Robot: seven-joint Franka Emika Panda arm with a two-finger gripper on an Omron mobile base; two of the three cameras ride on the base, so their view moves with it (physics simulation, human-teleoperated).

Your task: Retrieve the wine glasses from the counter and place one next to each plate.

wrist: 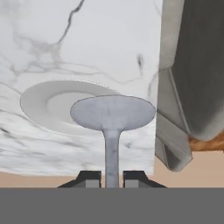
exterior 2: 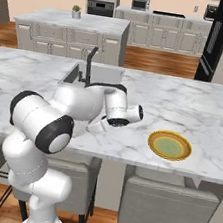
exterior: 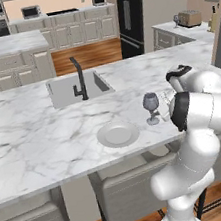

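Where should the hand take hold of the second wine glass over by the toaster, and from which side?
By the thin stem, coming in level from the side, as the hand now grips the first wine glass beside the white plate. The second wine glass appears upright on the counter, left of the toaster; approach from its open left, probably.
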